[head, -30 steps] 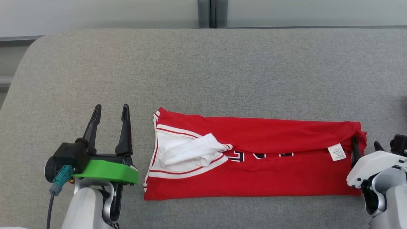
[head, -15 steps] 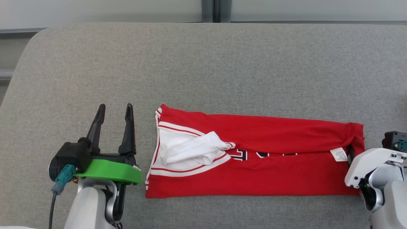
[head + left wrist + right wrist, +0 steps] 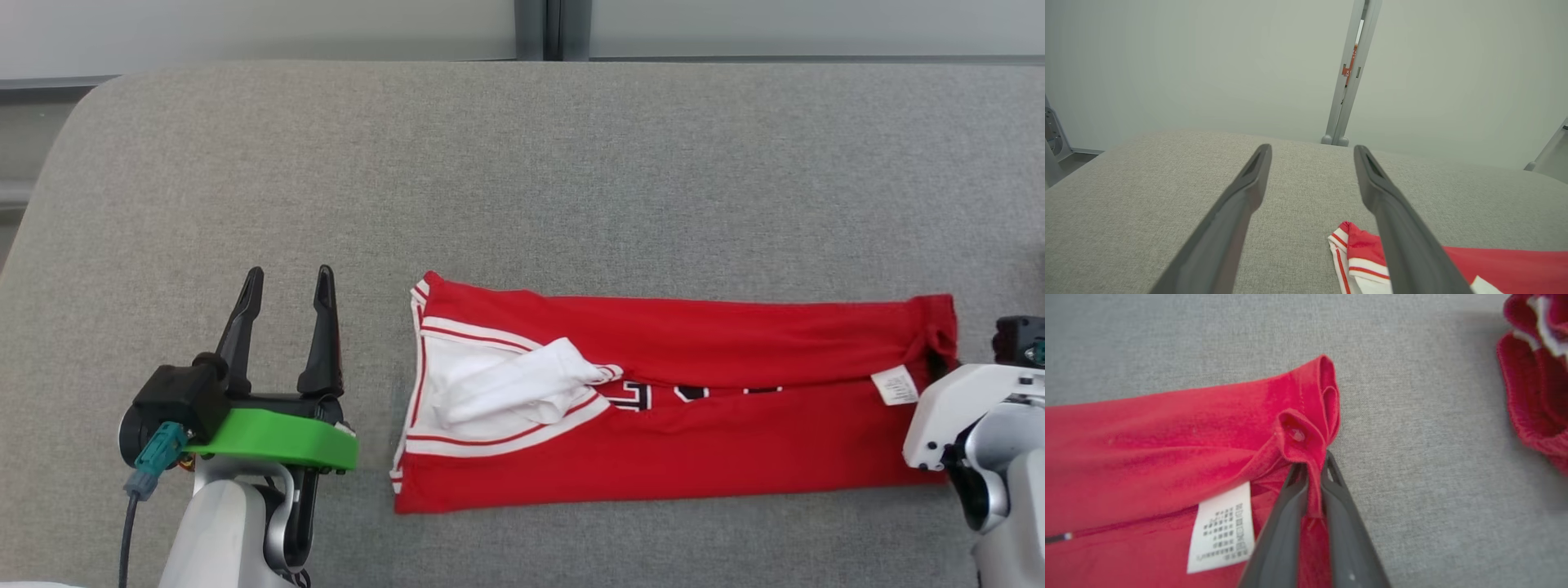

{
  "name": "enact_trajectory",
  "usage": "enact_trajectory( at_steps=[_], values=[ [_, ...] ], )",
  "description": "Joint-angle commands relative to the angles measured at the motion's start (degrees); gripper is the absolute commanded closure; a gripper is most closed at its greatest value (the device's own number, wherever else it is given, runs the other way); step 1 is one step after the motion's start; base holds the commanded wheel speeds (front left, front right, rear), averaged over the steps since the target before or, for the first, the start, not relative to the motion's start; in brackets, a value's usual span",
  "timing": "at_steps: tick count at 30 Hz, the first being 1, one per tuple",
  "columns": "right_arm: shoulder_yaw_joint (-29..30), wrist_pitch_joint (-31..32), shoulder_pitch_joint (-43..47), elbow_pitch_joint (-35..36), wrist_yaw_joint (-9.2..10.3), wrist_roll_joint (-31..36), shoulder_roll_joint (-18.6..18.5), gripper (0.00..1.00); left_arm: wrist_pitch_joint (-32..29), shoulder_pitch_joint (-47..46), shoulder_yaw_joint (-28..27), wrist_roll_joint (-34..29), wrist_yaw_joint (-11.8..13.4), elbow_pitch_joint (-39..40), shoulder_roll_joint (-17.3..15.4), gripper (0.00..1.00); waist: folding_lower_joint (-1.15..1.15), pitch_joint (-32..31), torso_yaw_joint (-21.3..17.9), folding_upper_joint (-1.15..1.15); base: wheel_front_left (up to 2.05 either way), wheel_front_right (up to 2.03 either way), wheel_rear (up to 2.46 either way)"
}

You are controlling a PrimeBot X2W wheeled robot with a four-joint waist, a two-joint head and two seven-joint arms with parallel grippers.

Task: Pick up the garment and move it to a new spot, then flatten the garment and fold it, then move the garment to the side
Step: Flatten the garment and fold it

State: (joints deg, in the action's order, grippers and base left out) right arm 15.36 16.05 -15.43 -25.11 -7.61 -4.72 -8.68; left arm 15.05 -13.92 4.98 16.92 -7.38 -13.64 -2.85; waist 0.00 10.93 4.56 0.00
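A red garment (image 3: pixel 694 457) with white trim and a white neck opening lies folded in a long strip on the grey table (image 3: pixel 522 163). My right gripper (image 3: pixel 1312 467) is shut on a pinch of the garment's (image 3: pixel 1147 428) right hem, just beside its white label (image 3: pixel 1220 531). In the head view the right gripper (image 3: pixel 937 359) sits at the garment's right end, its fingers mostly hidden behind the white wrist. Left of the collar end, my left gripper (image 3: pixel 288 273) stands open and apart from the cloth. The left wrist view has the left gripper (image 3: pixel 1310 149) open over bare table, the collar corner of the garment (image 3: pixel 1355 241) by its right finger.
Another bunched red cloth (image 3: pixel 1535 396) lies to the right of the held hem in the right wrist view. A pale wall with a grey post (image 3: pixel 1349 73) stands behind the table's far edge. The table's rounded left corner (image 3: pixel 90 98) is at the far edge.
My right gripper has shut on the garment's right hem. The garment has slid a little to the right, away from the left gripper, which stays still.
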Motion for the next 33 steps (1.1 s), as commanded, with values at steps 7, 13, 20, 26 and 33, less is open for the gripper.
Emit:
enact_trajectory(
  at_steps=[7, 13, 20, 26, 33],
  values=[
    [6.84, 0.79, 3.16, 9.55, 0.22, 4.08, -2.82, 1.0, 0.14, 0.71, 0.03, 0.08, -0.16, 0.11, -0.11, 0.0, 0.0, -0.96, -0.22, 0.0, 0.0, 0.0, 0.0],
    [13.95, 3.83, 6.2, 18.63, 0.2, 7.85, -1.98, 1.0, 0.14, 1.02, 0.05, 0.01, -0.16, 0.57, -0.11, 0.0, 0.0, -1.11, -0.39, 0.0, 0.0, 0.0, 0.0],
    [10.82, 7.1, 8.06, 25.23, 0.19, 7.64, 0.2, 1.0, 0.14, 1.13, 0.03, 0.07, -0.16, 0.99, -0.13, 0.0, 0.0, -1.34, -0.72, 0.0, 0.0, 0.0, 0.0],
    [-1.16, 9.0, 8.23, 27.82, 0.19, 5.74, 2.23, 1.0, 0.14, 1.15, 0.0, -0.08, -0.16, 0.97, -0.12, 0.0, 0.0, -1.39, -0.77, 0.0, 0.0, 0.0, 0.0],
    [-18.72, 9.11, 4.6, 25.3, 0.19, 3.3, 2.95, 1.0, 0.14, 0.43, 0.18, 0.05, -0.16, 0.71, -0.12, 0.0, 0.0, -1.02, -0.49, 0.0, 0.0, 0.0, 0.0]
  ],
)
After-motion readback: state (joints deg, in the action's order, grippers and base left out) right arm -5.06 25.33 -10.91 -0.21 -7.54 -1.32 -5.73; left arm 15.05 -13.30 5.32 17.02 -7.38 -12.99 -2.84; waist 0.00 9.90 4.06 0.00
